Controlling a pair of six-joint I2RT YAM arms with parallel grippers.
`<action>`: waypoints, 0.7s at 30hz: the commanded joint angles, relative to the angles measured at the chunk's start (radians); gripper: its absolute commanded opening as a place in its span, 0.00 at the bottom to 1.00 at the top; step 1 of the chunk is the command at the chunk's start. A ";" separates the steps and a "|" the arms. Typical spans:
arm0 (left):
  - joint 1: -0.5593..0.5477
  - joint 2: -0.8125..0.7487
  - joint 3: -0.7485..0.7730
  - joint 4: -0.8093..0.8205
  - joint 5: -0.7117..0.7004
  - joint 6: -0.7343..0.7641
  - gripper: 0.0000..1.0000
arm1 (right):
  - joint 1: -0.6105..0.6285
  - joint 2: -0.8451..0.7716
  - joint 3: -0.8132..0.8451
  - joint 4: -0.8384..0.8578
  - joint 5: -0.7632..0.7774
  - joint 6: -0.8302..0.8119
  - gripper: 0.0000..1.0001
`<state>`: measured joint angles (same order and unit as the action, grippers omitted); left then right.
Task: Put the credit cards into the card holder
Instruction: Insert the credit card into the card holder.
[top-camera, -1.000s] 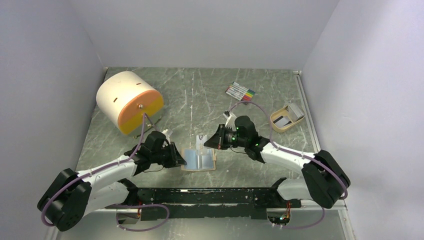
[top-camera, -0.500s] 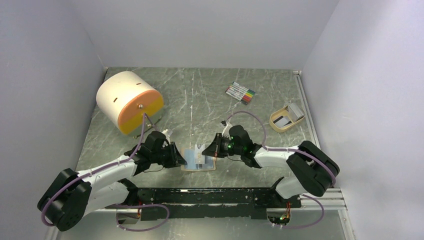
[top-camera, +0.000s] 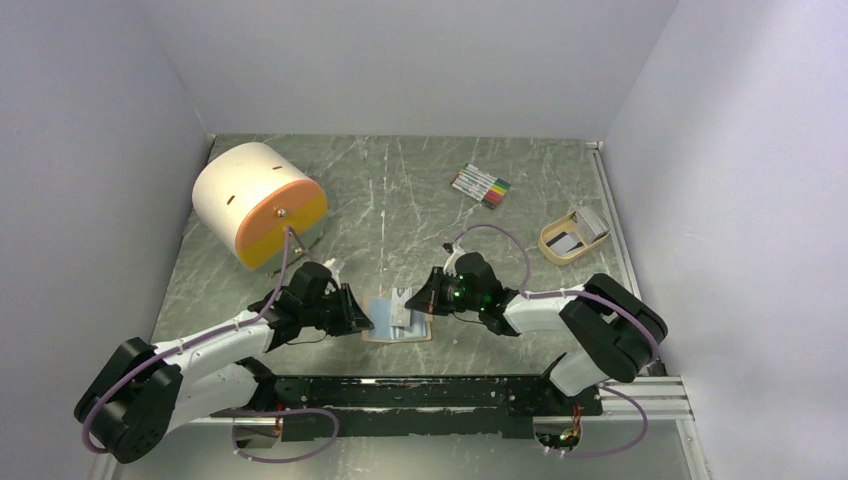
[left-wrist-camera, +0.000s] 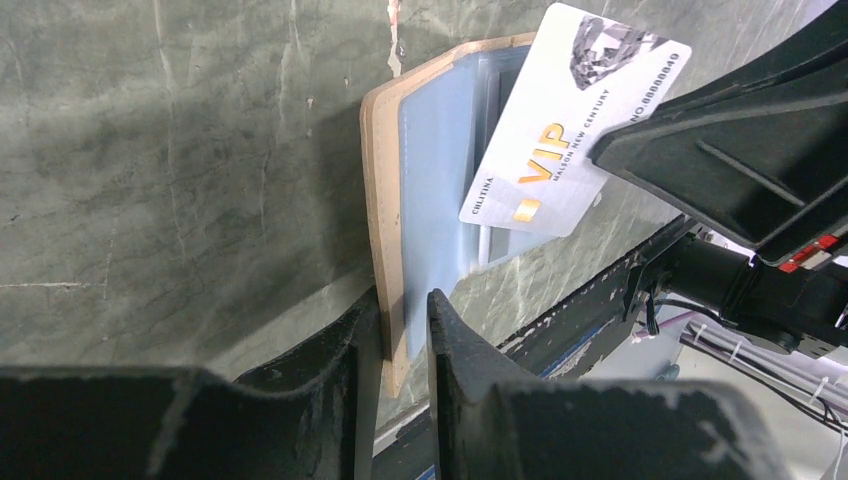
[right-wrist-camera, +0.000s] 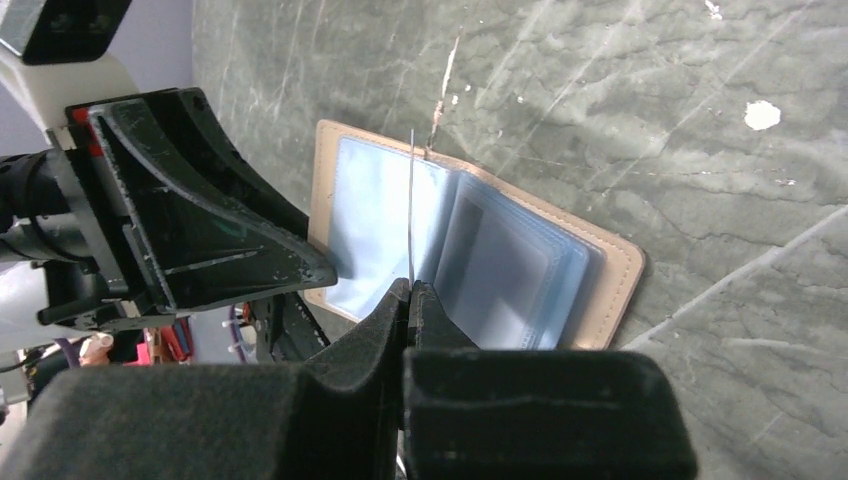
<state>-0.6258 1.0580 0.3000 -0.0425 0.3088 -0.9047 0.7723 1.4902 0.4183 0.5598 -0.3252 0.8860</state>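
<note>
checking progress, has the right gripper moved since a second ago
Yes. The right gripper moved left and nearer, over the card holder, away from the marker pens.

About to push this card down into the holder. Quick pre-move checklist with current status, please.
1. Right gripper shut on the card: ok.
2. Left gripper pinching the cover edge of the card holder: ok.
3. Holder lying open, sleeves exposed: ok.
4. Card edge lined up with one sleeve's opening: cannot tell; it stands edge-on over the sleeves and the opening is hidden.
5. Card seated in a sleeve: not ok; most of it shows outside.
6. Grippers apart from each other: ok, though close.
</note>
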 joint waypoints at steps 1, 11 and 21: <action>-0.006 -0.012 -0.009 -0.001 -0.016 -0.005 0.27 | 0.004 0.028 -0.023 0.069 0.018 0.003 0.00; -0.007 -0.022 -0.017 -0.003 -0.019 -0.005 0.27 | 0.003 0.002 -0.037 0.047 0.067 -0.002 0.00; -0.007 -0.020 -0.020 0.003 -0.013 -0.003 0.27 | 0.003 0.040 -0.056 0.120 0.064 0.039 0.00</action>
<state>-0.6258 1.0500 0.2886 -0.0422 0.3065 -0.9054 0.7723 1.5143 0.3817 0.6289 -0.2905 0.9089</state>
